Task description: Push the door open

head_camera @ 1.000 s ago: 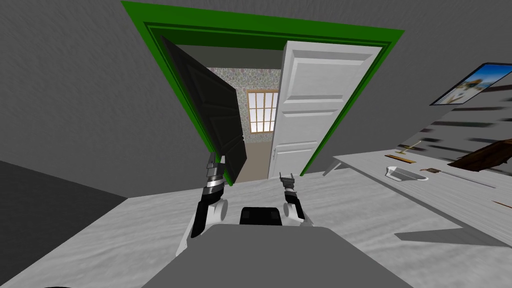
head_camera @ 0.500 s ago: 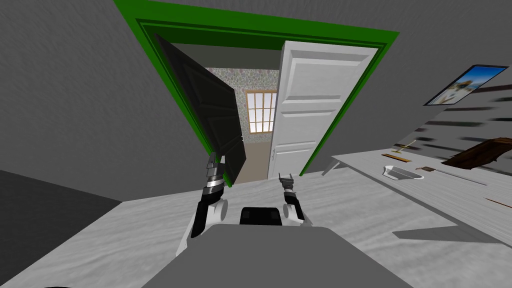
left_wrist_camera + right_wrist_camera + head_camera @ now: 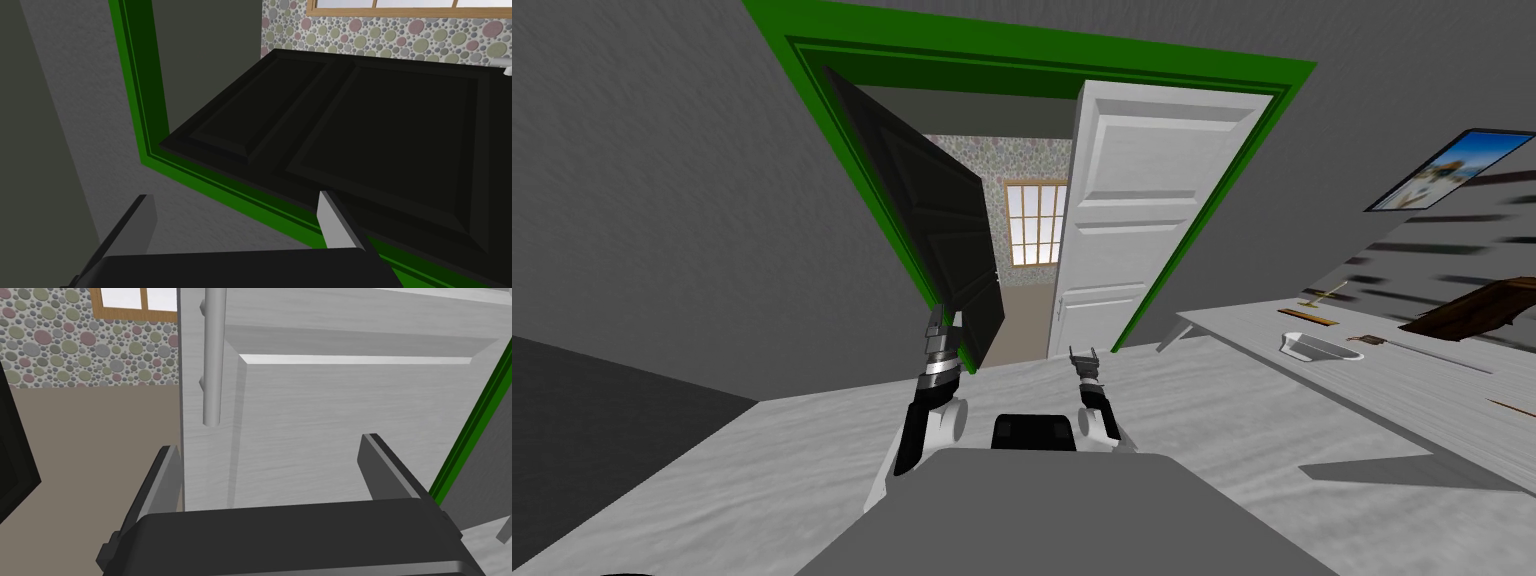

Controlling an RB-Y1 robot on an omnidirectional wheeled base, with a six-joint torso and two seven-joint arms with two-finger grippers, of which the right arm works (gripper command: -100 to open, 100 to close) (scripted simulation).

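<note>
- My left gripper (image 3: 235, 197), fingers wide and empty, sits by the green frame's (image 3: 147, 125) left post; the right gripper (image 3: 270, 444), equally wide, faces the white door (image 3: 325, 413) inside that frame.
- The black door (image 3: 380, 130) hangs half open past the frame.
- Only my view drifted; both doors look unmoved, so no gain yet, I think.

Paned window (image 3: 1036, 224) on pebbled wall (image 3: 1012, 158), framed picture (image 3: 1447, 170), pale table (image 3: 1412, 390) with small objects (image 3: 1317, 347)

Bar handle (image 3: 212, 358), upper end off-edge
</note>
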